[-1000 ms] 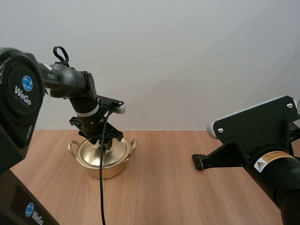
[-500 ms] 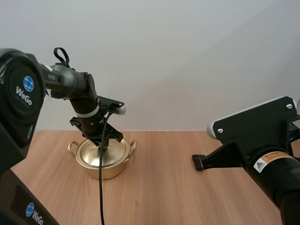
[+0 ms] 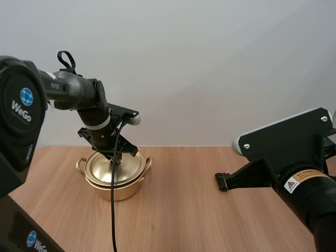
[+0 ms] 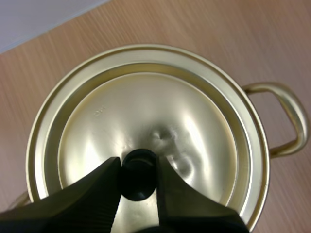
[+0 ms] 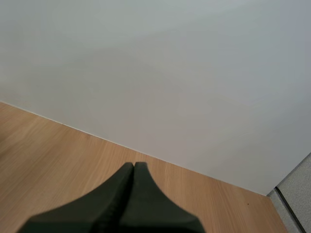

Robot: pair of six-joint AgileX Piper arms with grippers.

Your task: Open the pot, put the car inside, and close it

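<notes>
A golden pot (image 3: pixel 119 188) with two side handles stands on the wooden table at the left. Its golden lid (image 3: pixel 111 168) covers the opening, level with or barely above the rim. My left gripper (image 3: pixel 116 157) reaches down from above and is shut on the lid's black knob (image 4: pixel 138 169), its fingers (image 4: pixel 92 194) pinching it from both sides. The lid (image 4: pixel 146 111) is slightly dented near the knob. Over the table at the right hovers my right gripper (image 3: pixel 221 182), shut on nothing, its fingers one dark wedge (image 5: pixel 133 167).
One pot handle (image 4: pixel 286 121) sticks out to the side over bare wood. The table (image 3: pixel 184 210) stretches between the pot and the right arm. A pale wall (image 5: pixel 170 73) rises behind the table's far edge.
My left arm has edged upward a little with the knob in its grip, and the lid looks slightly higher over the pot. The right arm has not moved.
</notes>
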